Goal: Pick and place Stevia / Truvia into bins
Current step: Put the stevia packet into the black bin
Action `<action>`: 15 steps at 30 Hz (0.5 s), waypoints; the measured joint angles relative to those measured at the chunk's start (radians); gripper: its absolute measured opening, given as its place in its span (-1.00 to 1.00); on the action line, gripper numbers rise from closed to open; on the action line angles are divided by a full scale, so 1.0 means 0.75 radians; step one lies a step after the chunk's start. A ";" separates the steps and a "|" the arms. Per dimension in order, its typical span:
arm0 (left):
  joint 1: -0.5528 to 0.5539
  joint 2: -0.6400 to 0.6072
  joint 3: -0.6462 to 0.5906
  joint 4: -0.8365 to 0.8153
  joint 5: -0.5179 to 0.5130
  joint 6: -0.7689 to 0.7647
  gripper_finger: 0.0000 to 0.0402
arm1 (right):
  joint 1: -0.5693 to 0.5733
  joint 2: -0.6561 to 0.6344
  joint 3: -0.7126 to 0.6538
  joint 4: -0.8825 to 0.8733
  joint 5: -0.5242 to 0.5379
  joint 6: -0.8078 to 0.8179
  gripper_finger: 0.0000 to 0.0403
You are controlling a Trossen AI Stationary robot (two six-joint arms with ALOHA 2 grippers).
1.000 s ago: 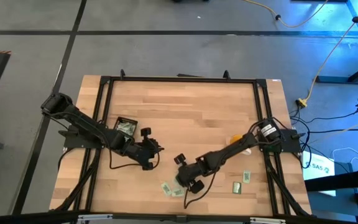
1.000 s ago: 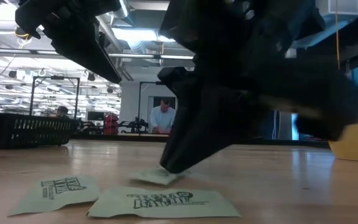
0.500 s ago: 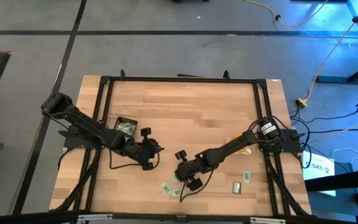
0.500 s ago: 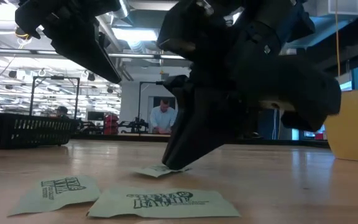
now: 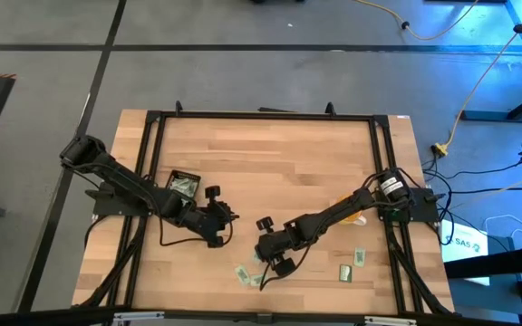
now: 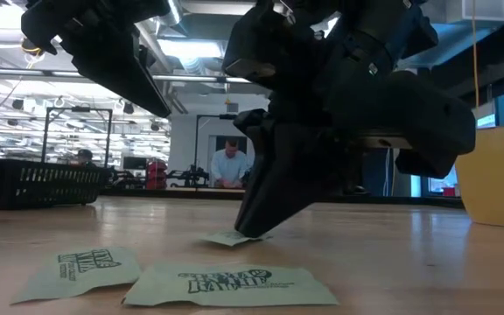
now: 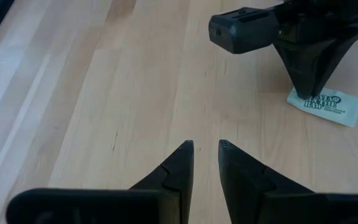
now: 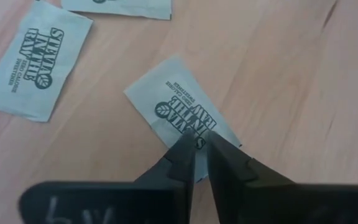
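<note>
Several pale green Stevia sachets lie flat on the wooden table. My right gripper [image 8: 199, 138] points steeply down on one sachet [image 8: 180, 112], also seen in the low view as the sachet [image 6: 230, 237] under the dark fingers. Its fingers stand almost together. Two more sachets [image 6: 81, 267] [image 6: 226, 284] lie nearer the front edge, two others [image 5: 345, 272] [image 5: 359, 257] to the right. The black bin [image 5: 184, 184] at the left holds some sachets. My left gripper [image 7: 206, 146] hovers open over bare wood near the table's middle [image 5: 223, 219]. My right gripper has its fingertips [image 8: 185, 146] on one short end of the sachet [image 8: 197, 132], coming from above and slanting down. That end runs in under the two nearly closed tips, which hide the exact hold. The sachet lies flat on the table.
A yellow object [image 6: 497, 175] stands on the table at the right, behind my right arm [image 5: 333, 215]. Black frame rails [image 5: 261, 116] run along the table's edges. Bare wood fills the far half of the table. People sit in the room beyond.
My right gripper has rolled about its own pointing line while its tips stayed down on the sachet. The sachet has slid a little along the table with the tips, still flat.
</note>
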 joint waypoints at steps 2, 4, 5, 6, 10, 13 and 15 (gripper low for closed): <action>-0.001 0.000 0.000 0.000 0.000 0.000 -0.65 | 0.000 0.000 0.000 0.001 0.002 -0.003 -0.85; 0.000 0.000 0.000 0.000 0.000 0.000 -0.65 | 0.000 0.000 0.000 0.000 0.004 -0.002 -0.94; 0.000 0.000 0.000 0.000 0.000 0.000 -0.65 | 0.000 0.000 0.000 0.000 0.006 -0.003 -0.96; 0.000 0.000 0.000 0.000 0.000 0.000 -0.65 | 0.000 0.000 0.000 0.000 0.007 -0.004 -0.97; 0.000 0.000 0.000 0.000 0.000 0.000 -0.65 | 0.000 -0.004 0.000 0.005 0.006 0.007 -0.98; 0.000 0.000 0.000 0.000 0.000 0.000 -0.65 | -0.004 -0.035 -0.006 -0.012 -0.005 0.032 -0.99; 0.000 0.000 0.000 0.001 0.000 0.000 -0.65 | -0.009 -0.074 -0.012 -0.036 -0.018 0.041 -0.99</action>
